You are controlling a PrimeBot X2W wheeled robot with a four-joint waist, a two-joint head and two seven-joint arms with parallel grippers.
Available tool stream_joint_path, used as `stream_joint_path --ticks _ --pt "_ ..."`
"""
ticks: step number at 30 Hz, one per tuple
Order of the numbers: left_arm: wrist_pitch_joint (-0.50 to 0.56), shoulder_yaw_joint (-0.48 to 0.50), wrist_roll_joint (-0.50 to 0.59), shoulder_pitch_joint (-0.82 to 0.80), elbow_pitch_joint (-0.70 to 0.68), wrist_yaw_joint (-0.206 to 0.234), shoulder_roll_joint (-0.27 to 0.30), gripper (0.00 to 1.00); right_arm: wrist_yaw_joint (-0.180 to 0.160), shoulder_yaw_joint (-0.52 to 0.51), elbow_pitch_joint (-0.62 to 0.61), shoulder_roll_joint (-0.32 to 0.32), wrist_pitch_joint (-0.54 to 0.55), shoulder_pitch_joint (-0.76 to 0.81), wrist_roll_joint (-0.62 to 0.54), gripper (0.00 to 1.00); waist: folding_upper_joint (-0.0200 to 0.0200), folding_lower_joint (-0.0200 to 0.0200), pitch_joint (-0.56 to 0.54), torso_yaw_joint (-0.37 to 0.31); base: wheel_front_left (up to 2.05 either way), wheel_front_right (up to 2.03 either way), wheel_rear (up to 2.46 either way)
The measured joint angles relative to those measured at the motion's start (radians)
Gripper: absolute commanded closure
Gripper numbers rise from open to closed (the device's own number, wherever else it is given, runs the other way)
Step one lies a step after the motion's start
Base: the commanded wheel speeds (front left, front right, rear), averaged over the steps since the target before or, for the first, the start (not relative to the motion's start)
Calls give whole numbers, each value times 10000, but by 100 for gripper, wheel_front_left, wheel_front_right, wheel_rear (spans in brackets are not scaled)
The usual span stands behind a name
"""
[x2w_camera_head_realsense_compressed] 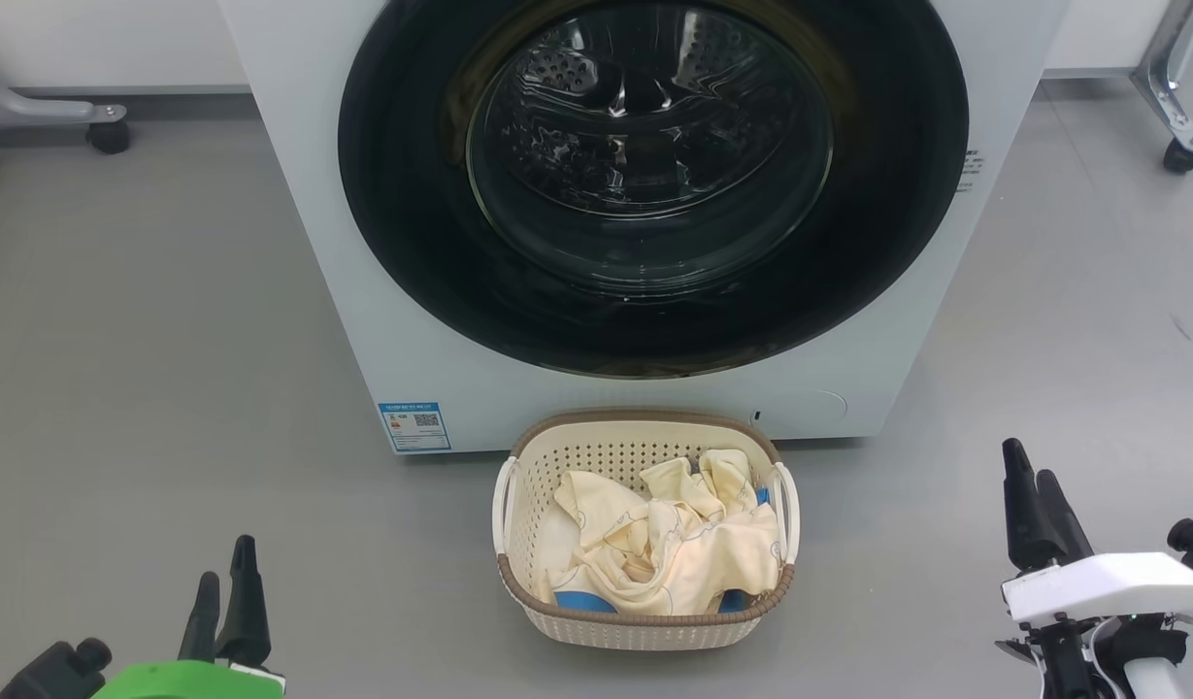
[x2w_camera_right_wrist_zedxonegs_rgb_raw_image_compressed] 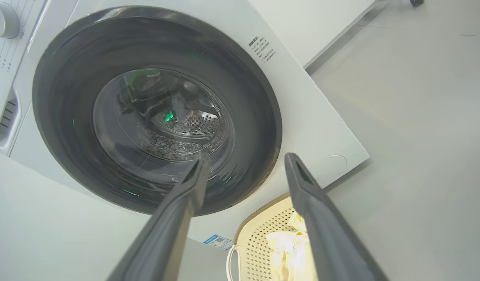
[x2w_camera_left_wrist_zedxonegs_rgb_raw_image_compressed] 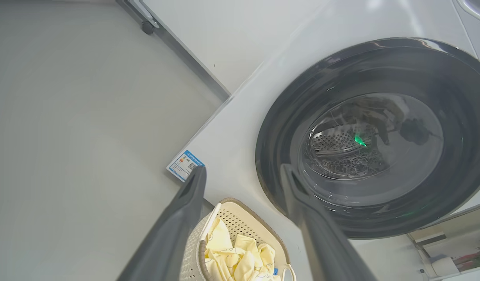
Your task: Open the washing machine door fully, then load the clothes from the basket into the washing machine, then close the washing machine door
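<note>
Here we see the washing machine (x2w_camera_head_realsense_compressed: pixel 305 243) standing on a grey floor (x2w_camera_head_realsense_compressed: pixel 149 340), its door (x2w_camera_head_realsense_compressed: pixel 402 204) slightly ajar, standing out from the white front. The steel drum shows dimly through the glass bowl. A blue label sticker (x2w_camera_head_realsense_compressed: pixel 414 427) sits at the lower left corner of the cabinet.

Just in front of the machine, below the door's lowest edge, the basket (x2w_camera_head_realsense_compressed: pixel 645 631) rests on the floor. The clothes (x2w_camera_head_realsense_compressed: pixel 674 553) lie crumpled inside it, cream-yellow with blue trim showing along the near side, and fill most of the bottom.

We find the left gripper (x2w_camera_head_realsense_compressed: pixel 225 560) low at the left, well apart from the basket, its two dark fingers spread wide and holding nothing. The right gripper (x2w_camera_head_realsense_compressed: pixel 1030 460) hangs at the lower right, also away from the basket, its fingers likewise parted and empty. In the wrist views each pair of fingers points towards the machine's front, with the basket's rim low between or beside them.

Castors of metal frames stand on the floor at the far left (x2w_camera_head_realsense_compressed: pixel 108 136) and far right (x2w_camera_head_realsense_compressed: pixel 1181 155).
</note>
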Motion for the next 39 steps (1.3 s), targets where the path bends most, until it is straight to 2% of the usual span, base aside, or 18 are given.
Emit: stream_joint_path --ticks 18,39 --pt "-451 127 3269 -5 -176 -2 8 0 2 190 -190 -107 -489 18 -2813 0 0 0 46 102 0 0 0" --pt "-940 -161 6518 -4 -359 -6 -33 0 2 219 -207 -140 -1081 280 -5706 0 0 0 5 48 0 0 0"
